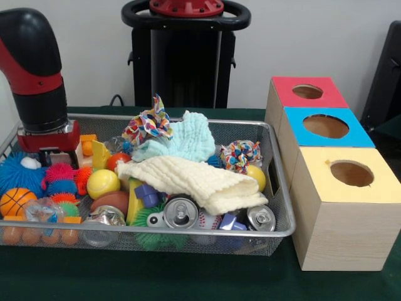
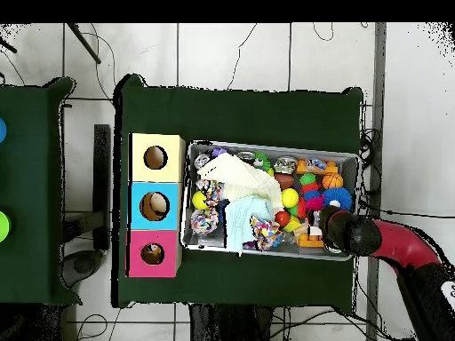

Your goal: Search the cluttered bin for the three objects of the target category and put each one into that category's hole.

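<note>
A wire mesh bin (image 1: pixel 188 233) (image 2: pixel 267 145) holds mixed clutter. A cream cloth (image 1: pixel 194 182) (image 2: pixel 240 176) and a light blue cloth (image 1: pixel 185 141) (image 2: pixel 244 218) lie over its middle. Around them are a yellow ball (image 1: pixel 103 183) (image 2: pixel 290 197), a small basketball (image 1: pixel 15 200) (image 2: pixel 331 180), a blue spiky ball (image 1: pixel 19 172) (image 2: pixel 336 197), drink cans (image 1: pixel 180 212), (image 1: pixel 260 217) and two rope toys (image 1: pixel 148 125), (image 1: pixel 240 155). My gripper (image 1: pixel 47 153) (image 2: pixel 333 226) hangs low inside the bin's left end in the front view, just behind the blue spiky ball and over small orange blocks. Its tips are hidden among the toys.
Three wooden boxes with round holes on top stand beside the bin: yellow (image 1: pixel 351 172) (image 2: pixel 155 157), blue (image 1: pixel 326 125) (image 2: pixel 154 206) and red (image 1: pixel 307 91) (image 2: pixel 152 254). Green cloth covers the table (image 1: pixel 188 276). The bin's wire walls surround the gripper closely.
</note>
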Controlling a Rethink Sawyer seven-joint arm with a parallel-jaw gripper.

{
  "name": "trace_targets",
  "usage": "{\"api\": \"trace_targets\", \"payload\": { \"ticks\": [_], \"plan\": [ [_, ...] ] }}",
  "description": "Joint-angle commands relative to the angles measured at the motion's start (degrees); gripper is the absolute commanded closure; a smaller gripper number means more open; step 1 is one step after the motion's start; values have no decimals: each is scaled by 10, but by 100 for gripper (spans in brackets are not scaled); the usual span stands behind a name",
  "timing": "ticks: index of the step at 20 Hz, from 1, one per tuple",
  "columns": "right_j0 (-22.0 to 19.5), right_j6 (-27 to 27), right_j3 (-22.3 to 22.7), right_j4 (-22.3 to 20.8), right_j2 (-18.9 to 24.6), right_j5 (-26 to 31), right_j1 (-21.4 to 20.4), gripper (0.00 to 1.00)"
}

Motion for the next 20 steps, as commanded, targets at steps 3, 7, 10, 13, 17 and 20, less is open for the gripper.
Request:
{"api": "trace_targets", "payload": {
  "ticks": [3,7,10,13,17,20],
  "plan": [
    [20,-61,-8,-38,23,-17,38,0],
    [22,-48,15,-31,17,-9,11,0],
    [27,-22,54,-23,7,-10,-30,0],
    [28,-5,84,-18,-2,-10,-61,0],
    [25,10,119,-12,-11,-14,-97,0],
    [21,17,143,-12,-16,-22,-118,0]
  ]
}}
